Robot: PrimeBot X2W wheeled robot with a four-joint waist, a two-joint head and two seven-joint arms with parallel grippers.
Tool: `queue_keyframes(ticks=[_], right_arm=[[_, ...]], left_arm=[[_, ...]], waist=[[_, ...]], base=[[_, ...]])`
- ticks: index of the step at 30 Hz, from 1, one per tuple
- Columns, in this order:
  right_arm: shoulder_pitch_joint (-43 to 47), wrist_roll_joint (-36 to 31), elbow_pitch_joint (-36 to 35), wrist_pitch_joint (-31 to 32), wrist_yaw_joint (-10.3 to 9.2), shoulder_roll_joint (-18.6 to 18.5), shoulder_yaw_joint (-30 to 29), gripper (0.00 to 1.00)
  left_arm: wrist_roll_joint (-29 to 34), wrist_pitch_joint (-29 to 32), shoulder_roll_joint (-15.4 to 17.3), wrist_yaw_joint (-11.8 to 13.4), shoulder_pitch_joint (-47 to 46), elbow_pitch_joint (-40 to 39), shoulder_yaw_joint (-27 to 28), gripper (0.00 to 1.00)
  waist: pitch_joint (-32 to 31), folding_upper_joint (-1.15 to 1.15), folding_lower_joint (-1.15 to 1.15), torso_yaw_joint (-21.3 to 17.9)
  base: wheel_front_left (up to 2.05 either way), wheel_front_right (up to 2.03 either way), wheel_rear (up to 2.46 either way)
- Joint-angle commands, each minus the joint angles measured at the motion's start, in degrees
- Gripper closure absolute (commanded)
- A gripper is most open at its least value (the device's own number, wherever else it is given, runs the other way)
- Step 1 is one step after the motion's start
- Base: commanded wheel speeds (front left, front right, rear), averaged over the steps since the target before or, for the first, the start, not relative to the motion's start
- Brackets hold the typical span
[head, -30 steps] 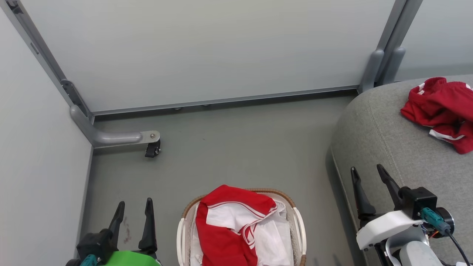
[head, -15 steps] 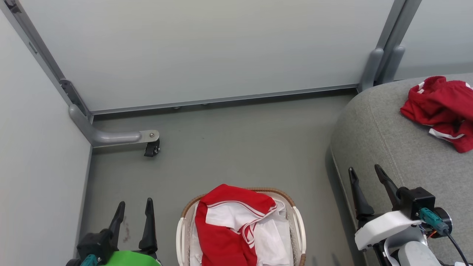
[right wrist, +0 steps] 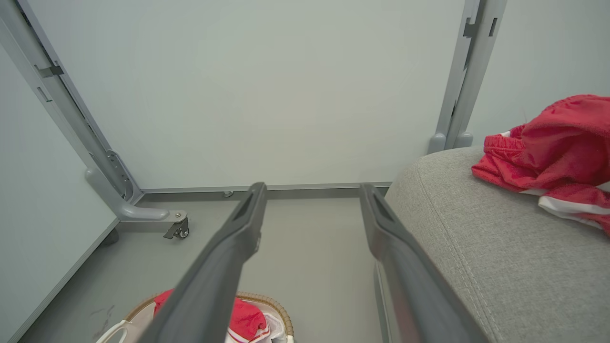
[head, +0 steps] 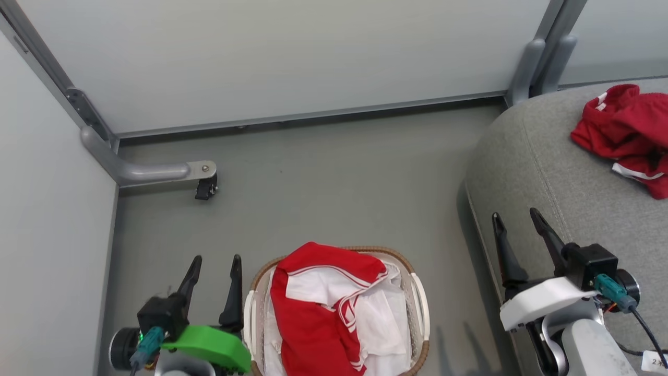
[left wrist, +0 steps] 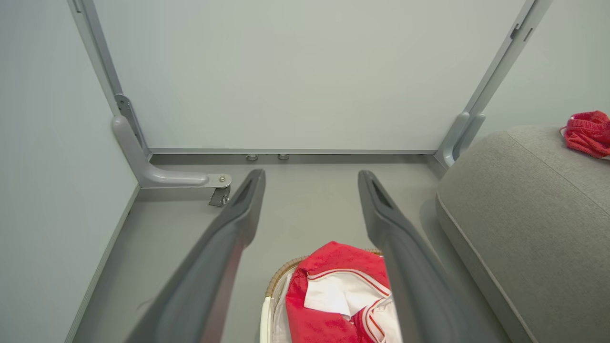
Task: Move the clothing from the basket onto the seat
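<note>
Flanking basket (head: 399, 257), head view: left gripper (head: 217, 258)

Dark tapered fingers (head: 233, 292), green left cover (head: 209, 349), white right cover (head: 540, 305), teal plugs (head: 608, 289)

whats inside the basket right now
A red garment with white stripes and a white panel lies in the basket, on top of its white cloth lining. Whatever is under the garment is covered.

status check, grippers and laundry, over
Left gripper open, empty, beside basket. Right gripper open at seat edge. Shorts on seat, jersey in basket. Nothing blocking.
</note>
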Motion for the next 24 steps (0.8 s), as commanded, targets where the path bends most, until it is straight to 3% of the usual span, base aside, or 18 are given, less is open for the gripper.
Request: queue_keyframes(ticks=[1, 12, 24], right_arm=[[-1.3, -0.4, -0.5, -0.1, -0.08, -0.2, -0.3, 0.00], [-10.2, -2.2, -5.5, -0.1, -0.08, -0.2, -1.8, 0.00], [-16.9, 1.6, -11.2, -0.1, -0.08, -0.2, 0.4, 0.00]], left_arm=[[0.4, -0.1, 0.1, -0.3, -2.5, 0.8, -0.8, 0.00], [-0.4, -0.1, 0.2, -0.2, -15.9, 11.1, -12.3, 0.00], [2.3, 0.0, 0.3, -0.3, -27.5, 28.7, -23.8, 0.00]], waist=[[3.1, 0.00, 0.00, -0.8], [18.9, 0.00, 0.00, -5.3], [33.9, 0.00, 0.00, -11.9]], base=[[0.00, 0.00, 0.00], [0.00, 0.00, 0.00], [0.00, 0.00, 0.00]])
